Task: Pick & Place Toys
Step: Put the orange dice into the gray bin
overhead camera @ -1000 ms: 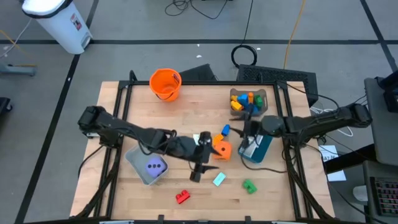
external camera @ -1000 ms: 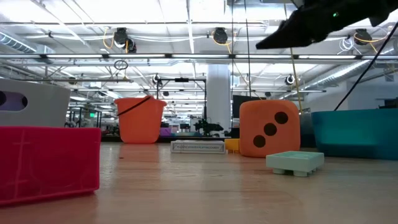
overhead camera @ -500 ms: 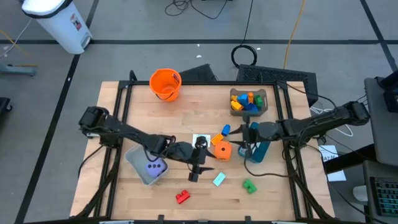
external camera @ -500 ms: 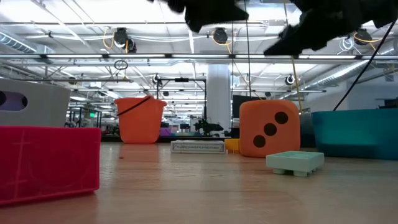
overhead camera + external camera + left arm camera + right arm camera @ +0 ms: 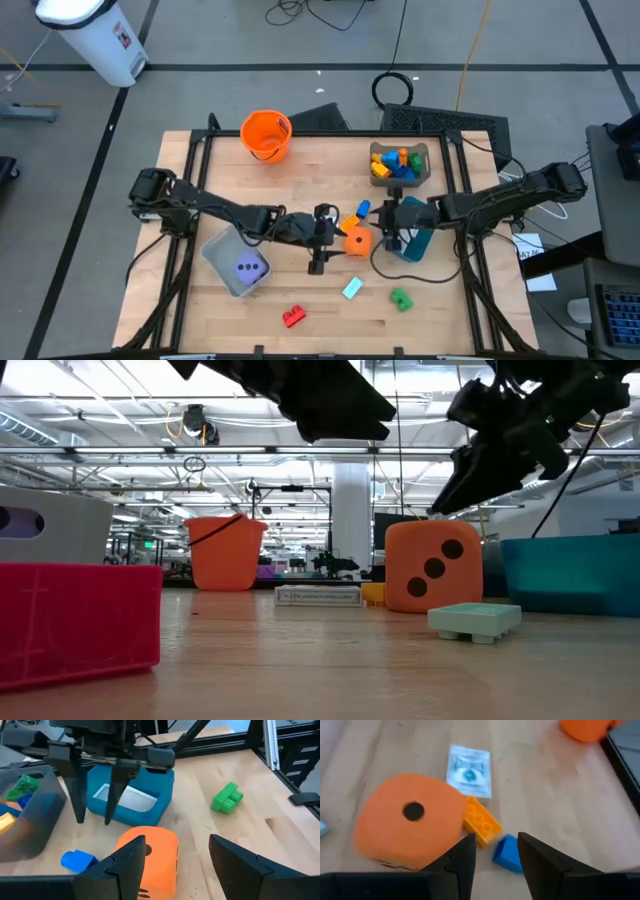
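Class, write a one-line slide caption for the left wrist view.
Open left gripper nears the orange die before a teal bin.

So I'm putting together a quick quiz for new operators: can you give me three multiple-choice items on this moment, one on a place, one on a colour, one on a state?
1. Where is the purple die?
A. In the grey bin
B. In the orange bucket
C. On the bare table

2. What colour is the block nearest the table's front edge?
A. Blue
B. Red
C. Yellow

3. How are the left gripper's fingers?
A. Clamped on the orange die
B. Holding a card
C. Apart, holding nothing

Answers:
1 A: the purple die lies inside the grey bin.
2 B: the red block lies closest to the front.
3 C: the left gripper has its fingers spread beside the orange die, not gripping it.
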### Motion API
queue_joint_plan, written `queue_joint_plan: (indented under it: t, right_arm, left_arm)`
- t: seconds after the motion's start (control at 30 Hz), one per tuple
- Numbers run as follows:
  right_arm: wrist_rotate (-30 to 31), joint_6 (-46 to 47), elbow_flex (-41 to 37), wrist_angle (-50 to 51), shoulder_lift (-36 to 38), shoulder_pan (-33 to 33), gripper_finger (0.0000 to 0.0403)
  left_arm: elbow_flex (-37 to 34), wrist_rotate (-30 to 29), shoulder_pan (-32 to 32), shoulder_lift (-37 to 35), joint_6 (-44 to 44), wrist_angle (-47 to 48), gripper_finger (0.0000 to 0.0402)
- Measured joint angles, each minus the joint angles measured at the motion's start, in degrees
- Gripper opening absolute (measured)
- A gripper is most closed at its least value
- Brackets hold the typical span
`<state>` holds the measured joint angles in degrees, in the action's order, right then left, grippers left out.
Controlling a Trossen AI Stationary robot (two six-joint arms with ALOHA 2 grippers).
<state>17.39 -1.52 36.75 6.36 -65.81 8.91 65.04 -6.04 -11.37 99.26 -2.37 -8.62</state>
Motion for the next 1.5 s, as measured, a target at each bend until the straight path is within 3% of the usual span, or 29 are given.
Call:
queue_joint_plan:
  t: [0.27,0.5,0.8,1.07,1.3,1.5]
  right_arm:
    - [-2.41,4.77,0.06,5.04,-1.83,0.04,0.0136]
    - [-2.77,5.38,1.17,5.34,-8.72,-0.7,0.0136]
    - [-11.85,2.1,9.36,4.76,-15.97,0.17,0.0137]
    - [-17.79,-6.38,10.53,-2.67,-17.72,1.49,0.0137]
    - [-17.51,-8.85,10.56,-2.73,-17.03,1.49,0.0137]
    - [-13.99,-12.57,10.54,5.52,-14.19,1.46,0.0137]
  left_arm:
    - [0.02,0.04,0.22,0.0,-1.81,0.33,0.0227]
    - [0.02,0.15,0.54,0.0,-2.01,0.34,0.0228]
    - [0.07,0.11,0.54,0.0,-2.28,1.6,0.0227]
    - [0.07,0.06,0.54,0.0,-1.98,4.88,0.0228]
    - [0.09,2.15,-0.38,-0.02,-2.03,7.5,0.0228]
    - [1.24,3.17,-2.15,-0.02,0.79,13.23,0.0228]
